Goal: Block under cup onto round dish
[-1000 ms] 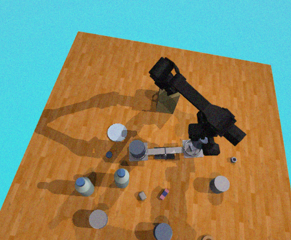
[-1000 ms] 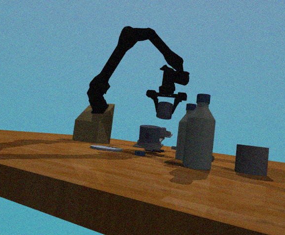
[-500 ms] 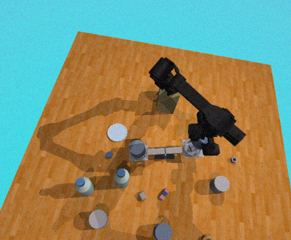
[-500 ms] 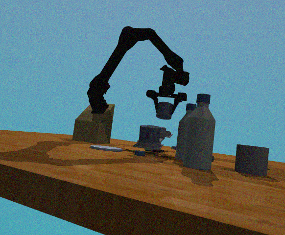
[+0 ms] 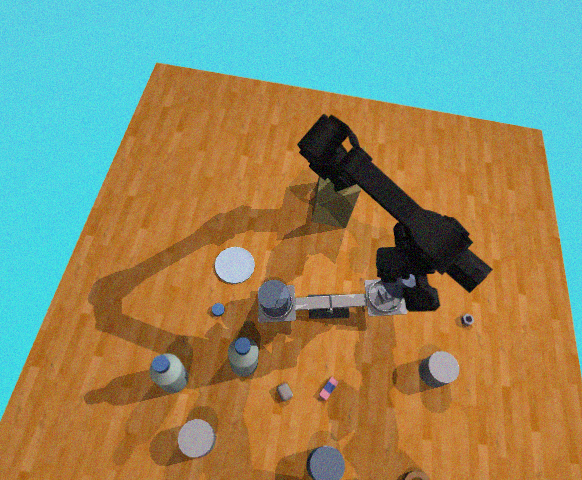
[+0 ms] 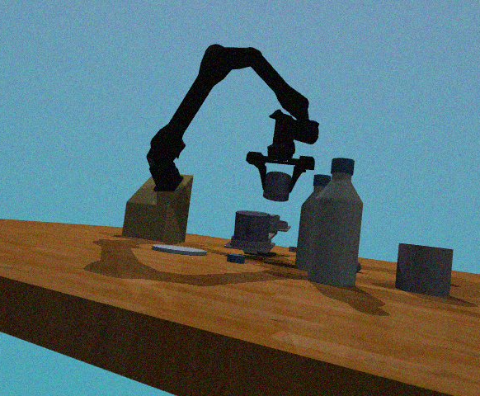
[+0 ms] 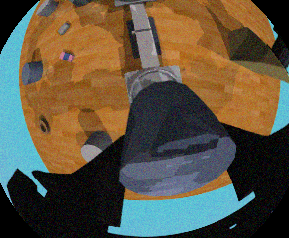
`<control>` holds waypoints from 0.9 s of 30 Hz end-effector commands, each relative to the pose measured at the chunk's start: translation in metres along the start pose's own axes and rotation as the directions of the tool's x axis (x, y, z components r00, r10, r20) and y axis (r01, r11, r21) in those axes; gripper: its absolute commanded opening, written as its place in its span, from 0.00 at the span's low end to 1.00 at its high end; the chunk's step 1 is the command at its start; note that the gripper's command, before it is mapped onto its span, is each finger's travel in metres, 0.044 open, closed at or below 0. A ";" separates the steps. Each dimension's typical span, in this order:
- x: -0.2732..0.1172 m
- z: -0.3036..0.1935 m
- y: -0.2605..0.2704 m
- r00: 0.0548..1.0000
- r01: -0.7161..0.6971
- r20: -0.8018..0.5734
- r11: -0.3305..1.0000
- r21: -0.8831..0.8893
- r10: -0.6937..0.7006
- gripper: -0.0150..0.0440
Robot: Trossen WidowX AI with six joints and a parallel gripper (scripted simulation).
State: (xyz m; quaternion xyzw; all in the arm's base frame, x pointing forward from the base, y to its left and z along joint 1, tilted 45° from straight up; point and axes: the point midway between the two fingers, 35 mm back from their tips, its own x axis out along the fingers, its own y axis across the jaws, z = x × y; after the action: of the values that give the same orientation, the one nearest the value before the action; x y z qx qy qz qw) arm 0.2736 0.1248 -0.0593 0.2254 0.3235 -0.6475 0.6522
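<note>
My gripper (image 6: 277, 190) is shut on a grey-blue cup (image 6: 278, 183) (image 7: 179, 166) and holds it in the air over the right end of the balance in the top view. The balance (image 5: 312, 302) (image 7: 146, 47) has a square plate with a ring at each end. The other cup (image 5: 274, 297) (image 6: 251, 226) stands upright on the left plate. A grey angular patch shows in the right ring in the top view; I cannot tell whether it is the block or shadow. The round dish (image 5: 234, 265) (image 6: 179, 250) lies behind and left of the standing cup, with nothing on it.
Two bottles (image 5: 170, 374) (image 5: 243, 357) stand front left of the balance. A blue disc (image 5: 218, 309) (image 6: 235, 258) lies near the dish. Several cylinders, one at right (image 5: 439, 368), stand in front. A grey block (image 5: 284, 391) and a pink-and-blue block (image 5: 328, 388) lie between them.
</note>
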 end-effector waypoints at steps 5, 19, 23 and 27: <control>0.000 0.000 0.000 1.000 -0.001 0.000 1.000 -0.001 0.001 0.25; 0.000 0.000 0.000 1.000 -0.001 0.000 1.000 -0.001 0.001 0.25; 0.007 -0.011 0.000 1.000 -0.002 -0.002 1.000 0.000 0.002 0.25; 0.028 -0.038 -0.003 1.000 -0.005 -0.005 1.000 0.002 0.005 0.25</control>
State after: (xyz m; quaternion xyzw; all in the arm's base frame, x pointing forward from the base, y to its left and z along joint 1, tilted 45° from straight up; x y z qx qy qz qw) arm 0.2719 0.1285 -0.0819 0.2310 0.3219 -0.6452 0.6532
